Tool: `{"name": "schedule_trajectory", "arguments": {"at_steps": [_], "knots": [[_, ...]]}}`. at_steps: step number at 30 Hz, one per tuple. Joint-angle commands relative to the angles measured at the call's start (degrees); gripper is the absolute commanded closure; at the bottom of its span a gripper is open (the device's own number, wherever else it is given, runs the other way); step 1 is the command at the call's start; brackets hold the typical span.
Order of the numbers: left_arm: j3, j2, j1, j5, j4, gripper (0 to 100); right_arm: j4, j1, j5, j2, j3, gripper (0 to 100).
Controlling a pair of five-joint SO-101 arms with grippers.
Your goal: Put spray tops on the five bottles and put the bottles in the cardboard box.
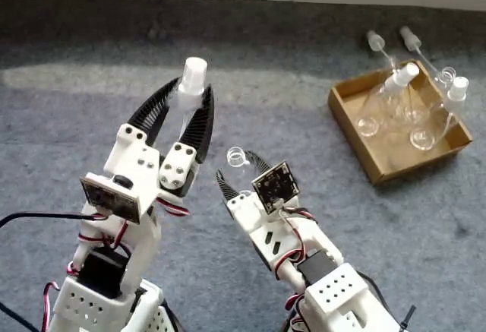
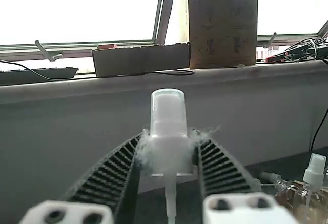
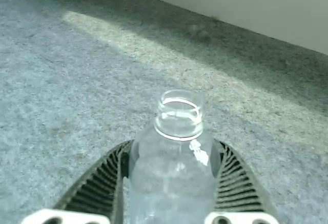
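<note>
My left gripper (image 1: pixel 187 104) is shut on a white spray top (image 1: pixel 193 78), held upright above the carpet; in the left wrist view the spray top (image 2: pixel 167 134) sits between the black ribbed fingers (image 2: pixel 114 170) with its dip tube hanging down. To its right, my right gripper (image 1: pixel 239 171) is shut on a clear uncapped bottle (image 1: pixel 237 156); the bottle (image 3: pixel 174 157) shows its open threaded neck between the fingers (image 3: pixel 100 185). The cardboard box (image 1: pixel 347 119) at the right holds several clear bottles (image 1: pixel 395 100), two of them with white spray tops.
Two loose spray tops (image 1: pixel 376 42) lie on the grey carpet just behind the box. A light wall runs along the far edge. In the left wrist view a windowsill carries a brown carton (image 2: pixel 221 26) and cables.
</note>
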Motion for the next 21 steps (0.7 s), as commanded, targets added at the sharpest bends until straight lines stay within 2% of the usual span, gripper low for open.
{"name": "schedule_trajectory", "arguments": {"at_steps": [1,6,15,18,21], "knots": [[-0.6,-5.8,-0.7,-0.5,10.2,100,-1.5,-0.3,-0.5,-1.1,-0.3,90.3],[-0.2,-8.4,-0.7,-0.5,14.2,100,-1.5,-0.3,-0.5,-1.1,-0.3,90.3],[-0.1,-9.1,-0.3,-0.3,13.6,100,-1.5,-0.3,-0.5,-1.1,-0.2,90.3],[1.1,-8.5,-0.3,-0.2,5.3,100,-1.5,-0.3,-0.5,-1.1,-0.2,90.3],[9.3,-8.5,-0.2,-0.2,-11.2,100,-1.5,-0.4,-0.5,-1.1,-0.2,90.3]]}}
